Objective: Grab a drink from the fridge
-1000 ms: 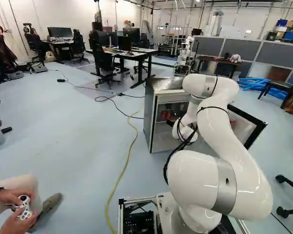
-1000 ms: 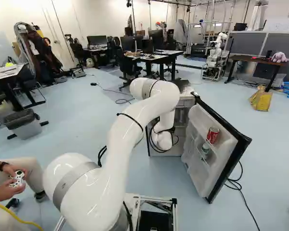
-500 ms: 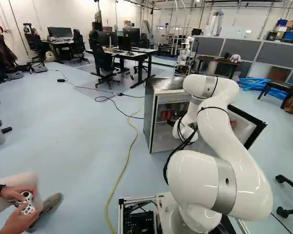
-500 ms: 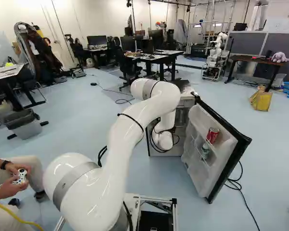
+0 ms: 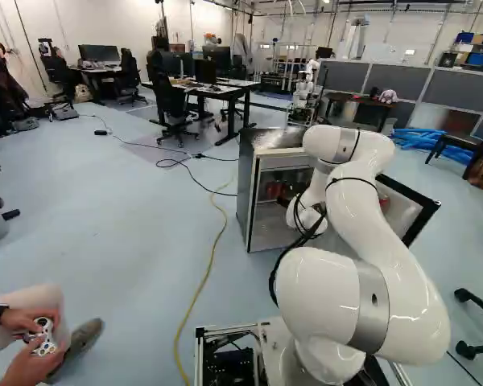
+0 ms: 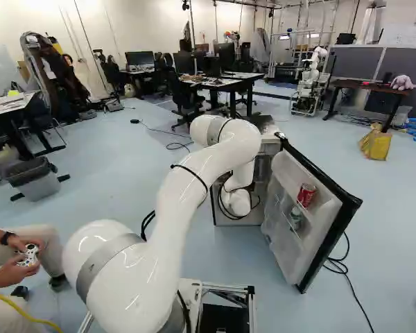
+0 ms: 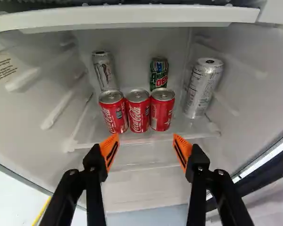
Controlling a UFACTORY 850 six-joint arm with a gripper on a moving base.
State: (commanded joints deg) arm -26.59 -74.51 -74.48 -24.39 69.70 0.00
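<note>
Left base view: the gripper, partly covered by the arm, is at the open front of the fridge.

Right base view: the door stands open to the gripper's right. Its shelves carry a red can and, below it, a smaller-looking second can.

Wrist view: the gripper is spread wide, orange pads apart. Ahead of it, on the shelf, stand three red cans in a row, bearing white lettering. Behind the row: a slim silver can, dark-lettered, and a green can, lettered red and white. Door side of the row: a tall silver can with fine print. The opposite wall bears a multi-line printed label.
</note>
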